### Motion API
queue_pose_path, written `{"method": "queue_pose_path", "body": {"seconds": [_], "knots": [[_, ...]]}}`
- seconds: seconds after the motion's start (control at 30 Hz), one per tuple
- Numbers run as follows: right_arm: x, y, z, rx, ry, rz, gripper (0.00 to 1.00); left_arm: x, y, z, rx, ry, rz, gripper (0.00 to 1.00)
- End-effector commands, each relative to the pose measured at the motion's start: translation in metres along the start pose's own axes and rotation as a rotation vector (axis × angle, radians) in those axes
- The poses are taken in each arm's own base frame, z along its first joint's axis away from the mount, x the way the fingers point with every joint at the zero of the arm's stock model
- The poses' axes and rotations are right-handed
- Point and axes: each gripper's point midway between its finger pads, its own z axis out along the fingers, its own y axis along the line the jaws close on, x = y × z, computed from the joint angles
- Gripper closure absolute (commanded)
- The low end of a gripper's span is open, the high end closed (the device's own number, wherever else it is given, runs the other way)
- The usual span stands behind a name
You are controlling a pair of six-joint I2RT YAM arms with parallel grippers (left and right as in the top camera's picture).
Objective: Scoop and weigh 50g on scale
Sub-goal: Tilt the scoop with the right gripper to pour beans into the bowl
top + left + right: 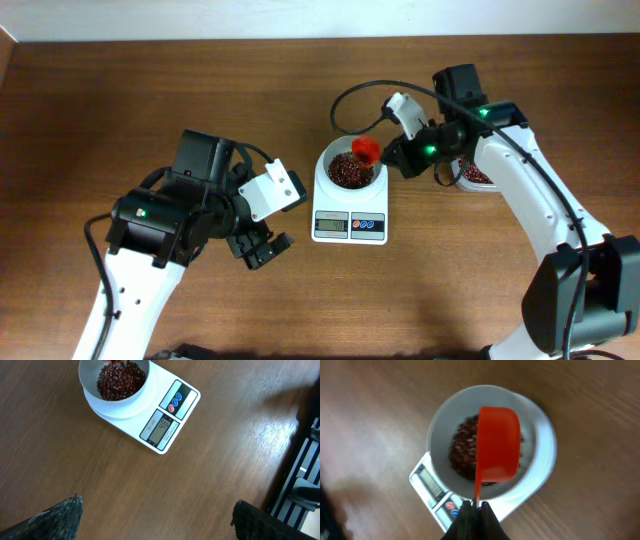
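Observation:
The white scale (349,226) stands mid-table, and the round white bowl (327,160) on it holds red beans. My right gripper (397,157) is shut on the thin handle of a red scoop (366,150), which hangs tipped over the bowl. In the right wrist view the scoop (497,450) shows its underside above the beans, with my right gripper (476,507) clamped on its handle and the scale (432,487) below. My left gripper (262,248) is open and empty, left of the scale. The left wrist view shows its fingertips (60,517) wide apart over bare wood, the scale (159,430) beyond them.
A clear tub of red beans (474,177) sits right of the scale, mostly hidden behind my right arm. A dark slatted edge (300,475) runs along the right side of the left wrist view.

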Motion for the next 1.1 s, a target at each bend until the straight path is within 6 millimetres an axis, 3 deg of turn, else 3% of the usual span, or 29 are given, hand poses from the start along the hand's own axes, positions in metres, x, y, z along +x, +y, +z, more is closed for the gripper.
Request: {"method": "queue_pose_path", "body": {"seconds": [0.0, 0.03, 0.57, 0.6, 0.67, 0.7, 0.73, 0.77, 0.8, 1.07], "knots": [[-0.009, 0.023, -0.01, -0.088, -0.04, -0.093, 0.96, -0.005, 0.001, -0.004, 0.0, -0.019, 0.01, 0.01], [-0.007, 0.007, -0.009, 0.001, -0.02, -0.011, 0.96, -0.005, 0.001, -0.004, 0.0, -0.019, 0.01, 0.01], [-0.009, 0.012, -0.01, -0.026, -0.031, -0.005, 0.96, -0.005, 0.001, -0.004, 0.0, -0.019, 0.01, 0.01], [-0.007, 0.026, -0.011, -0.102, -0.034, -0.079, 0.96, -0.005, 0.001, -0.004, 0.0, -0.019, 0.01, 0.01], [-0.004, -0.007, -0.01, 0.083, -0.001, 0.055, 0.96, -0.005, 0.001, -0.004, 0.0, -0.019, 0.01, 0.01], [-0.006, 0.018, -0.012, -0.05, -0.016, -0.043, 0.96, -0.005, 0.001, -0.004, 0.0, -0.019, 0.01, 0.01], [-0.009, 0.022, -0.012, -0.077, -0.035, -0.058, 0.96, -0.005, 0.001, -0.004, 0.0, -0.019, 0.01, 0.01], [-0.008, 0.015, -0.012, -0.035, -0.024, -0.031, 0.96, -0.005, 0.001, -0.004, 0.0, -0.019, 0.01, 0.01], [-0.006, 0.023, -0.013, -0.081, -0.022, -0.072, 0.96, -0.005, 0.001, -0.004, 0.0, -0.019, 0.01, 0.01], [-0.006, 0.022, -0.013, -0.076, -0.021, -0.036, 0.96, -0.005, 0.001, -0.004, 0.0, -0.019, 0.01, 0.01]]}}
